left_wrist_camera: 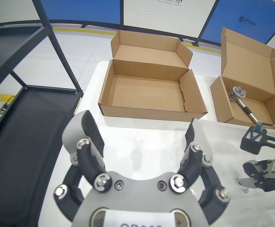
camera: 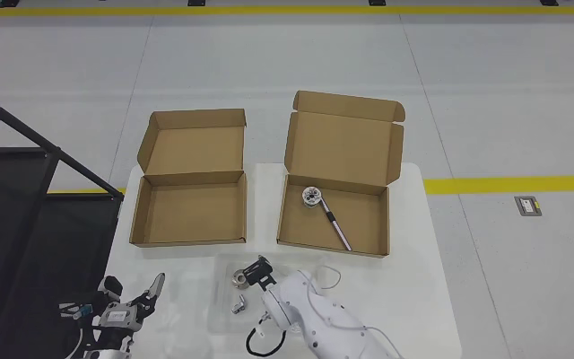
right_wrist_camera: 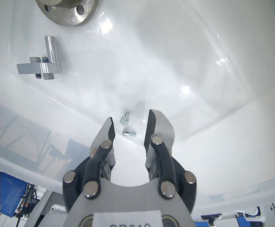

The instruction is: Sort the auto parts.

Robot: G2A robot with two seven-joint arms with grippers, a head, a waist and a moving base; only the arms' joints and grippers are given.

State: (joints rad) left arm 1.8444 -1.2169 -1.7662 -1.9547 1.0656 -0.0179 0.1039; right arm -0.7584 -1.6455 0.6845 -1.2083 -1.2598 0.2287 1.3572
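Observation:
My right gripper point(right_wrist_camera: 131, 117) is partly open above a clear plastic tray point(right_wrist_camera: 214, 120). Two small silver bolts point(right_wrist_camera: 125, 117) lie on the tray floor below its fingertips, untouched. Farther along the tray are an aluminium bracket with screws point(right_wrist_camera: 40, 65) and a round steel flange point(right_wrist_camera: 66, 10). From above, this gripper point(camera: 256, 269) is over the tray beside the flange point(camera: 240, 276) and bracket point(camera: 239, 307). My left gripper point(left_wrist_camera: 140, 117) is open and holds nothing, above the table's front left corner point(camera: 134, 292).
Two open cardboard boxes stand at the back of the table. The left box point(camera: 188, 215) has nothing in it. The right box point(camera: 377, 233) holds a toothed metal part on a rod point(camera: 325, 211). A black rack point(camera: 54, 251) adjoins the table's left side.

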